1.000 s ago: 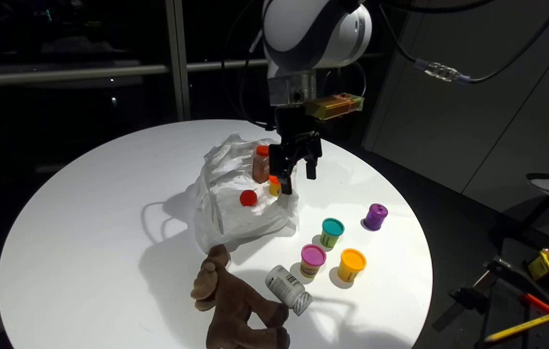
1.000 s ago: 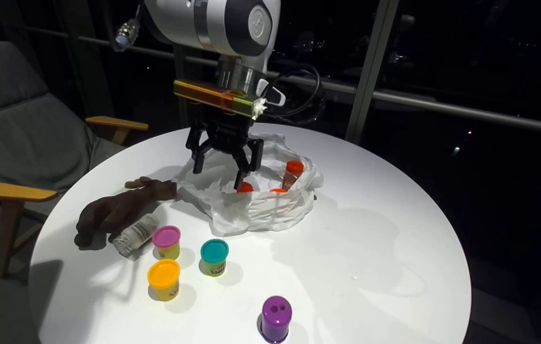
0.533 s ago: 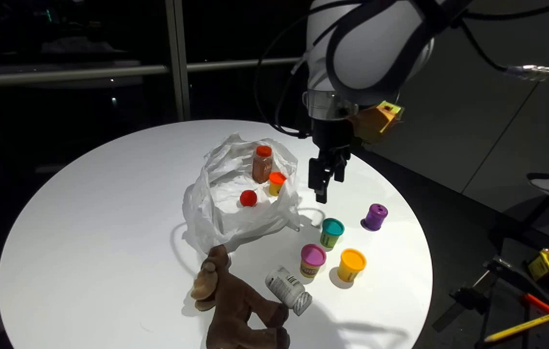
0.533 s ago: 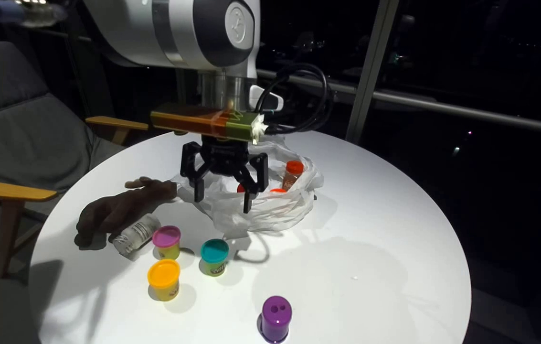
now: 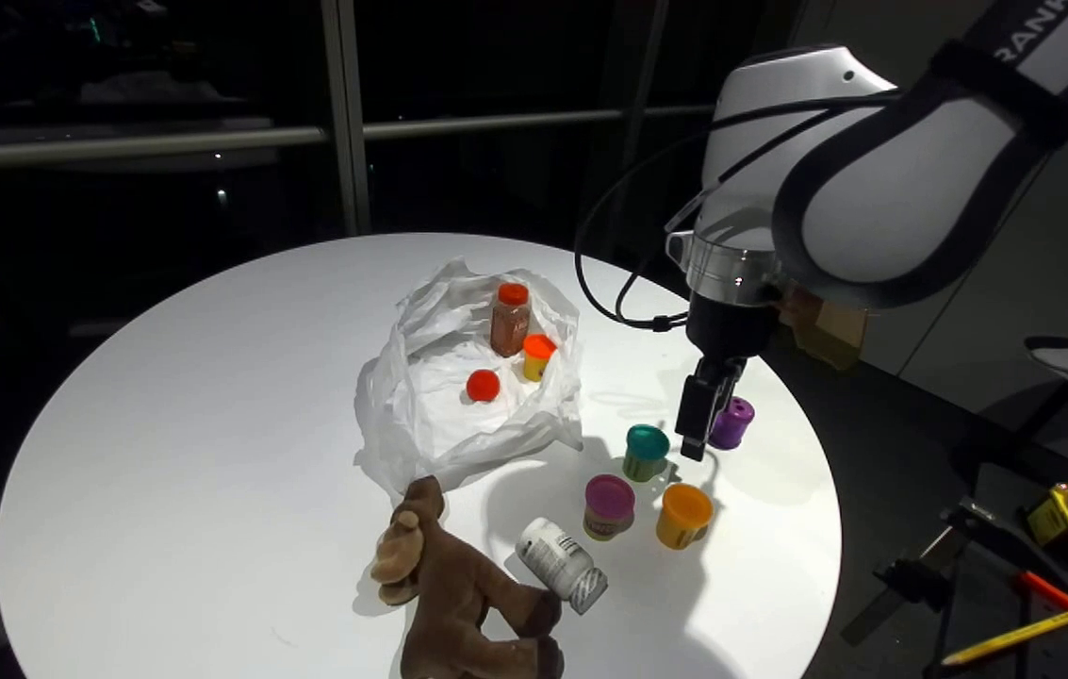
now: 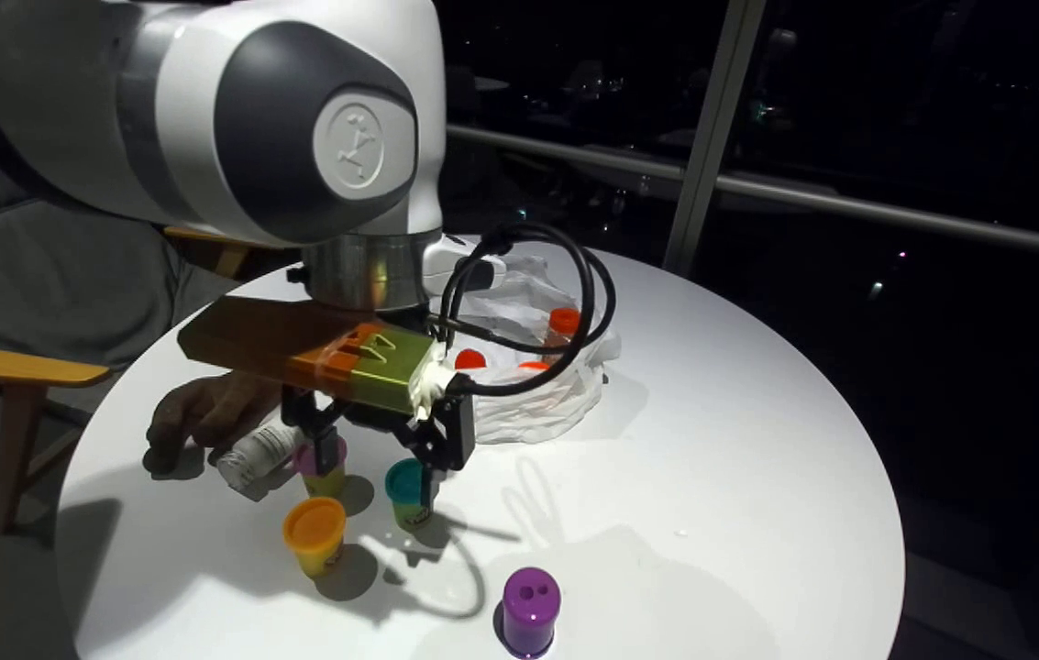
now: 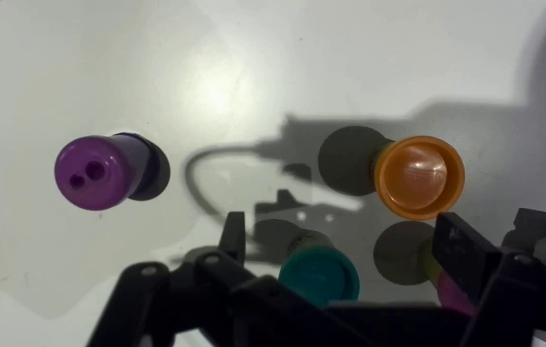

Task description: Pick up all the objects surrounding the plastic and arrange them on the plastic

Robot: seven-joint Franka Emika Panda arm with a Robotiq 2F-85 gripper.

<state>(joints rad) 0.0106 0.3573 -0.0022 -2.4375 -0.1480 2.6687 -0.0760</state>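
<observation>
Exterior view: white table (image 5: 185, 415) fronts dark windows (image 5: 486, 57).

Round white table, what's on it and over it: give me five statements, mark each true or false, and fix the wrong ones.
1. The red-capped jar is inside the white plastic bag. True.
2. The white bottle lies on its side. True.
3. The bottle is in the bag too. False: it lies outside, on the table.
4. The tool is open. True.
5. Just two lidded tubs stand outside the bag. False: three do, the teal-lidded tub, the pink-lidded tub and the orange-lidded tub.
</observation>
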